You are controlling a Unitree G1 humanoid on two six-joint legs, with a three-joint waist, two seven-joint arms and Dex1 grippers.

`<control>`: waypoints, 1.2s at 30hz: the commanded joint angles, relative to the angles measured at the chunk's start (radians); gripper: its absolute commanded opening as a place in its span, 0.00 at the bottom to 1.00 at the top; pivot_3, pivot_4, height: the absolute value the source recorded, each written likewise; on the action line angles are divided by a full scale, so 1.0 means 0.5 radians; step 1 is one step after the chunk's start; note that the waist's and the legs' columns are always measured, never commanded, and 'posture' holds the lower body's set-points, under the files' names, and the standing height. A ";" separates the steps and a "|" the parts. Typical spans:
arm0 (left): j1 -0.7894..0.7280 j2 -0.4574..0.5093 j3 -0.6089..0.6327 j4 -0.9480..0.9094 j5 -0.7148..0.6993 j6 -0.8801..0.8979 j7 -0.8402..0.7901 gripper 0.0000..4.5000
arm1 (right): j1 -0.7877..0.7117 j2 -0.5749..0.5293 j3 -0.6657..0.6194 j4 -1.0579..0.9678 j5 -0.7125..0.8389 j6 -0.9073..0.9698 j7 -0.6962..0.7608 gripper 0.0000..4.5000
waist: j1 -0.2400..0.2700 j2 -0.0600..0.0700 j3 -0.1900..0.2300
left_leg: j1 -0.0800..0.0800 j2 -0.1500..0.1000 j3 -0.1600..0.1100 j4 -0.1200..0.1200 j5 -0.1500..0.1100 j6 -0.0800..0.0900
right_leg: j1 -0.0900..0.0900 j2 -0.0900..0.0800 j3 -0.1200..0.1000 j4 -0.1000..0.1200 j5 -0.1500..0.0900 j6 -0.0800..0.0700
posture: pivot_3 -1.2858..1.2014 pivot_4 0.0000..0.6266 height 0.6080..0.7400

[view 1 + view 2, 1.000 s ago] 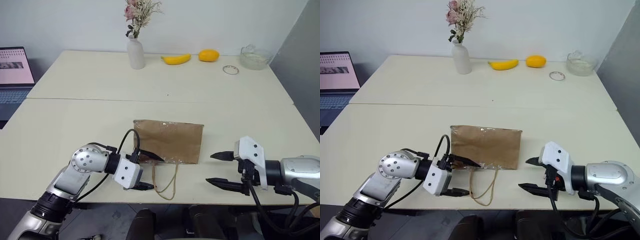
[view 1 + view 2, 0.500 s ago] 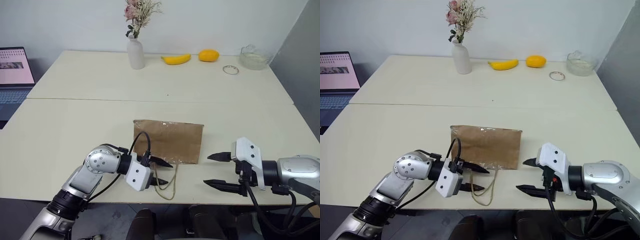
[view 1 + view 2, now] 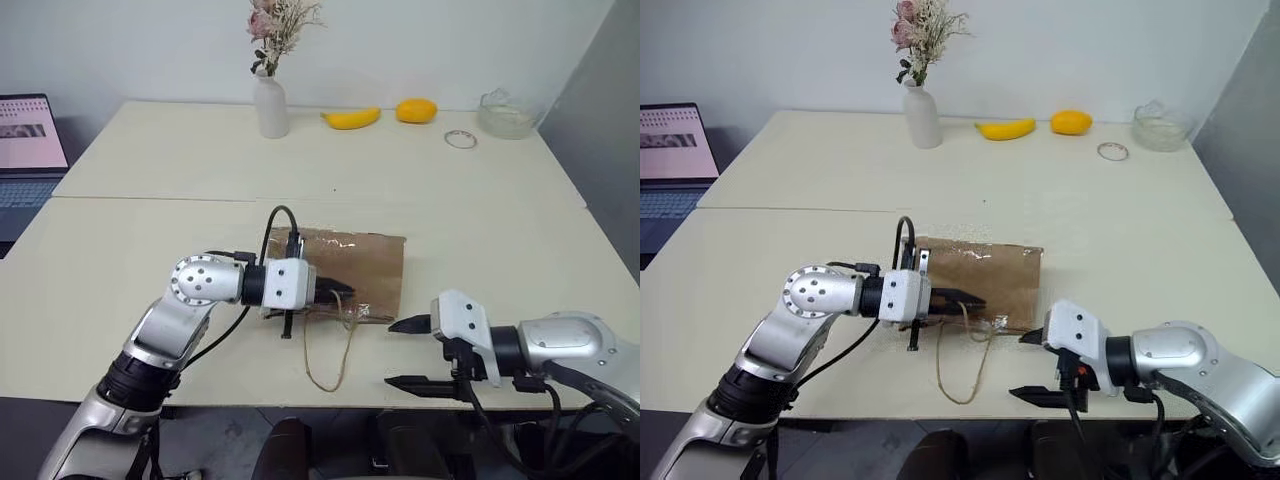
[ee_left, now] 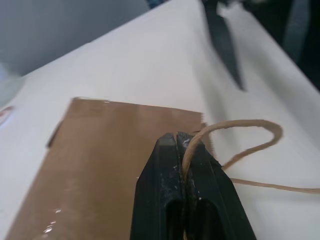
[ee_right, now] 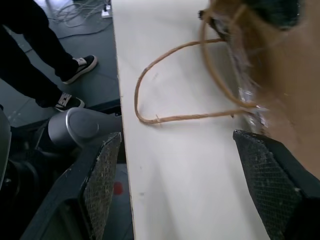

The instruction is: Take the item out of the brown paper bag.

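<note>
The brown paper bag [image 3: 350, 275] lies flat at the centre of the frame on the pale bench [image 3: 180, 170], against a white wall. The left fingers [image 4: 181, 150] are clenched on one string handle [image 4: 235, 131] at the bag's near edge, that arm reaching level from the lower left. The right fingers [image 3: 408, 352] are spread, at the lower right, just beside the bag.

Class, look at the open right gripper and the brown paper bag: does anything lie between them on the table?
Nothing visible blocks the way. The right gripper is open just off the near right corner of the brown paper bag, with bare table between. The left gripper is shut on a string handle; the other handle lies beside the path.
</note>
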 commanded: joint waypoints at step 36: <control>-0.340 -0.150 0.116 0.342 0.135 -0.030 0.132 0.01 | -0.701 0.076 0.365 0.121 -0.574 -0.457 0.404 0.84 | -0.005 0.000 0.000 | 0.003 -0.001 -0.006 0.000 0.000 0.000 | -0.001 0.000 0.002 0.004 0.000 0.000 | 0.52 0.24 1.00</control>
